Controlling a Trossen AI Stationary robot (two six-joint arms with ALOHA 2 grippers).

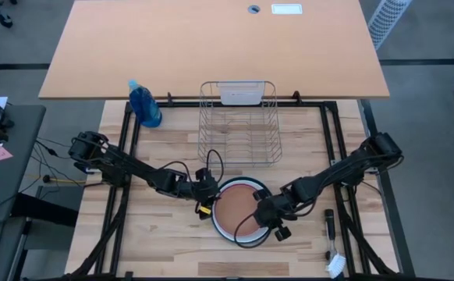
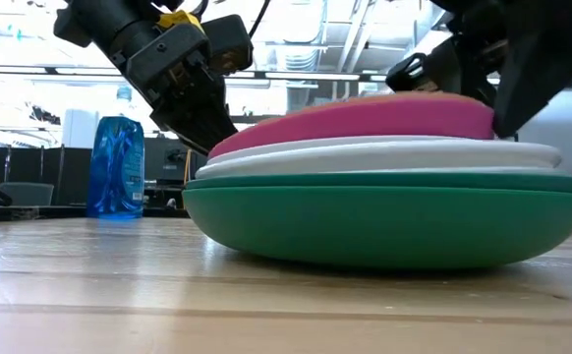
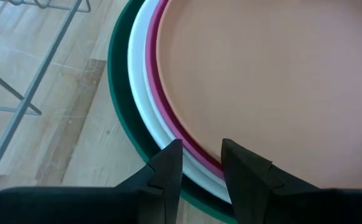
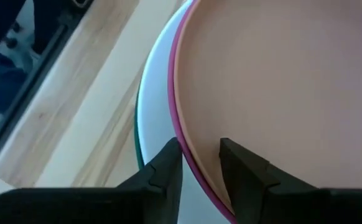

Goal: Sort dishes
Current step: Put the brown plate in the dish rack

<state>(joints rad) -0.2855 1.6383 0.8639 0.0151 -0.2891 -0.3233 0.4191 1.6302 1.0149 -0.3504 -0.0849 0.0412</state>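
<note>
A stack of dishes (image 1: pixel 239 212) sits in the middle of the table near the front. A salmon-orange plate (image 3: pixel 274 74) lies on top, then a magenta-pink plate (image 2: pixel 355 123), a white one (image 2: pixel 384 155) and a dark green one (image 2: pixel 384 221) at the bottom. My left gripper (image 3: pixel 201 158) is at the stack's left rim. Its fingers stand a narrow gap apart, one over the white rim and one over the salmon plate. My right gripper (image 4: pixel 199 155) is at the stack's right rim, astride the pink and salmon rims. In the low view the pink plate sits higher on its right side. My left gripper straddles the pink plate's left rim (image 3: pixel 187 146), slanting down from the table's left; I cannot tell whether its fingers touch it. My right gripper has the right rims of the pink and salmon plates (image 4: pixel 190 163) between its fingers. One finger (image 4: pixel 168 158) is outside, over the white plate. The other (image 4: pixel 231 155) is inside, on the salmon plate. It slants down from the table's right.
A metal wire dish rack (image 1: pixel 240 125) stands behind the stack, holding no plates. A blue dish-soap bottle (image 1: pixel 145 104) stands at the far left. A dark-handled brush (image 1: pixel 332 242) lies near the right front edge. Bare wood shows left and right of the stack.
</note>
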